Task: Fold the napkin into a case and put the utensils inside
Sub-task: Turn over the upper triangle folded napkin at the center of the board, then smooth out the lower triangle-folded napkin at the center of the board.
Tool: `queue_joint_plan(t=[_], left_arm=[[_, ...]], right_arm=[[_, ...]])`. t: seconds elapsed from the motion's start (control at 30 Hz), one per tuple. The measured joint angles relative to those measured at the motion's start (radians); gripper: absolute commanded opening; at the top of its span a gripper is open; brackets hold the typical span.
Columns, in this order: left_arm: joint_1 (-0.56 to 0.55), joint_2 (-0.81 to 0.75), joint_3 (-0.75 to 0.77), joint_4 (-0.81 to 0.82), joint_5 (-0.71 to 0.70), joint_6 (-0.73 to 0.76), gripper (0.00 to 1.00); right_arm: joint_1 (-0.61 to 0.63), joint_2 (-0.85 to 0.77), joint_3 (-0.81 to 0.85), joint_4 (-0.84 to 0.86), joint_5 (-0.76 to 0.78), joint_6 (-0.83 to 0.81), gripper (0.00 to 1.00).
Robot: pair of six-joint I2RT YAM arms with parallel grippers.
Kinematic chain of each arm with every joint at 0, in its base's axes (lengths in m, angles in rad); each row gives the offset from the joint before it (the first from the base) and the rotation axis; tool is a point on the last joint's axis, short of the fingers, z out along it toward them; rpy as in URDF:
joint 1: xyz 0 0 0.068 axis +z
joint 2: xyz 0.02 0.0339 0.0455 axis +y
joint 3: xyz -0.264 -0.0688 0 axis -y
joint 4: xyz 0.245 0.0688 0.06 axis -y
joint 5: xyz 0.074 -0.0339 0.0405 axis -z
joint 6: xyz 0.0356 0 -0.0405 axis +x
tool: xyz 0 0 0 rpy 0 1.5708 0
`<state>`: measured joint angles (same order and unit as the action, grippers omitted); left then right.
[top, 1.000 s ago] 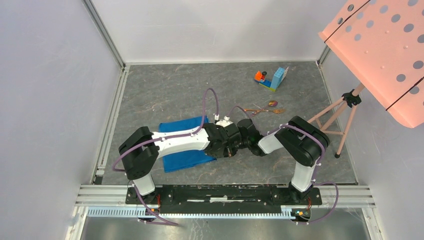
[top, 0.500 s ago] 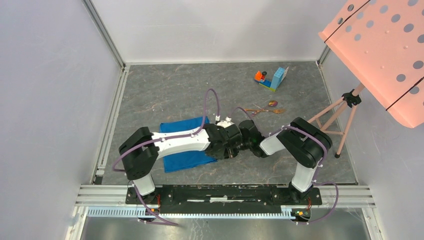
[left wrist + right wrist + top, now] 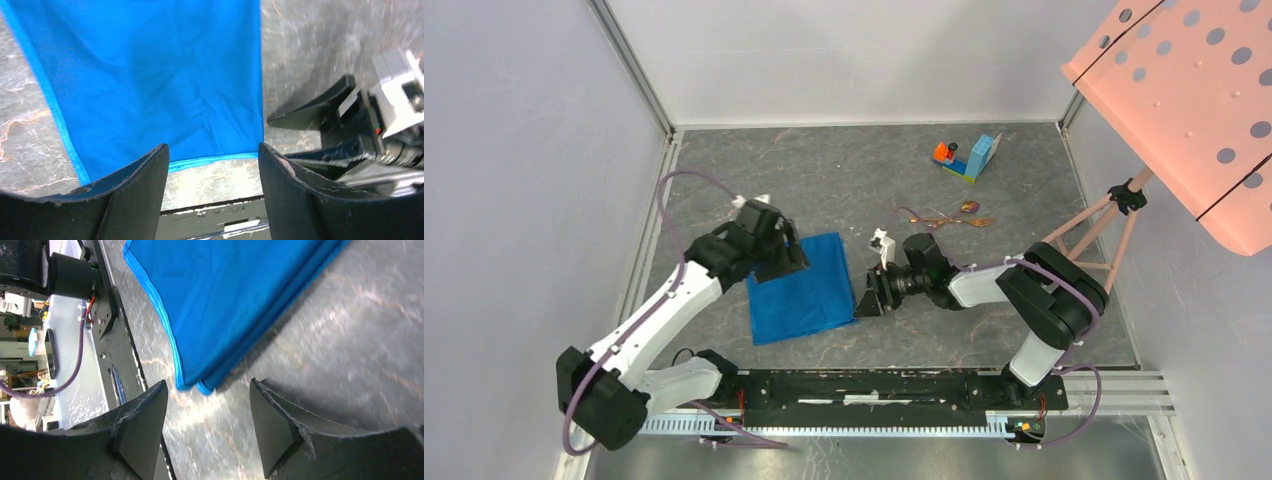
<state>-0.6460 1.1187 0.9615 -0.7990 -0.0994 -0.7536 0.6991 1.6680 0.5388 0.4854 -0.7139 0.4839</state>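
The bright blue napkin (image 3: 802, 288) lies flat on the grey table, folded over, with two layered edges showing at its corner (image 3: 200, 385). My left gripper (image 3: 786, 260) hovers over the napkin's far left part, open and holding nothing; in the left wrist view its jaws (image 3: 212, 150) frame the cloth's near hem (image 3: 215, 161). Just off the napkin's right edge my right gripper (image 3: 866, 298) stands open and empty, with bare table between its fingers in its wrist view (image 3: 207, 390). The copper-gold utensils (image 3: 951, 218) lie on the table behind the right arm.
An orange-and-blue toy block piece (image 3: 969, 158) sits at the back right. A pink tripod (image 3: 1104, 240) carrying a perforated pink board (image 3: 1194, 90) stands at the right edge. The black base rail (image 3: 864, 385) runs along the near edge.
Both grippers went from shut to open. The left arm swung away to the napkin's far left, uncovering the cloth. The right gripper barely moved.
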Motion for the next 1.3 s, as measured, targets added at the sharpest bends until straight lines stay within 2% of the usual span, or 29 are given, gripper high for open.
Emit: queue_joint_plan(t=[0.07, 0.13, 0.2, 0.27, 0.37, 0.43, 0.5, 0.53, 0.67, 0.77, 0.9, 0.97, 1.13, 1.3], left_arm=[[0.153, -0.034, -0.042, 0.026, 0.062, 0.027, 0.73], [0.272, -0.038, -0.071, 0.056, 0.141, 0.047, 0.73], [0.384, -0.024, -0.094, 0.090, 0.223, 0.061, 0.72], [0.468, 0.000, -0.108, 0.130, 0.278, 0.072, 0.68], [0.577, 0.068, -0.134, 0.228, 0.360, 0.074, 0.66], [0.626, 0.141, -0.152, 0.302, 0.396, 0.073, 0.64], [0.660, 0.213, -0.159, 0.355, 0.416, 0.073, 0.63], [0.674, 0.255, -0.159, 0.382, 0.421, 0.073, 0.62], [0.704, 0.364, -0.157, 0.443, 0.417, 0.073, 0.62], [0.710, 0.385, -0.154, 0.458, 0.401, 0.073, 0.62], [0.712, 0.393, -0.133, 0.472, 0.372, 0.073, 0.62], [0.712, 0.408, -0.115, 0.481, 0.364, 0.073, 0.62], [0.712, 0.447, -0.100, 0.504, 0.349, 0.073, 0.62], [0.712, 0.504, -0.100, 0.527, 0.335, 0.073, 0.62]], right_arm=[[0.018, 0.034, 0.046, -0.010, 0.010, -0.003, 0.65], [0.043, 0.058, 0.079, -0.020, 0.039, -0.007, 0.56], [0.058, 0.064, 0.087, -0.026, 0.074, -0.013, 0.42], [0.067, 0.060, 0.075, -0.030, 0.119, -0.014, 0.33], [0.068, 0.027, 0.030, -0.023, 0.162, -0.009, 0.34], [0.072, -0.005, 0.002, -0.026, 0.186, -0.010, 0.51], [0.073, -0.021, 0.005, -0.040, 0.195, -0.010, 0.67], [0.075, -0.028, 0.020, -0.058, 0.204, -0.019, 0.71], [0.052, -0.019, 0.132, -0.172, 0.269, -0.066, 0.74], [0.001, 0.050, 0.267, -0.233, 0.290, -0.091, 0.69], [-0.042, 0.183, 0.476, -0.235, 0.272, -0.097, 0.58], [-0.047, 0.226, 0.542, -0.222, 0.247, -0.089, 0.56], [-0.045, 0.347, 0.678, -0.161, 0.169, -0.050, 0.54], [-0.048, 0.460, 0.724, -0.109, 0.144, -0.008, 0.49]])
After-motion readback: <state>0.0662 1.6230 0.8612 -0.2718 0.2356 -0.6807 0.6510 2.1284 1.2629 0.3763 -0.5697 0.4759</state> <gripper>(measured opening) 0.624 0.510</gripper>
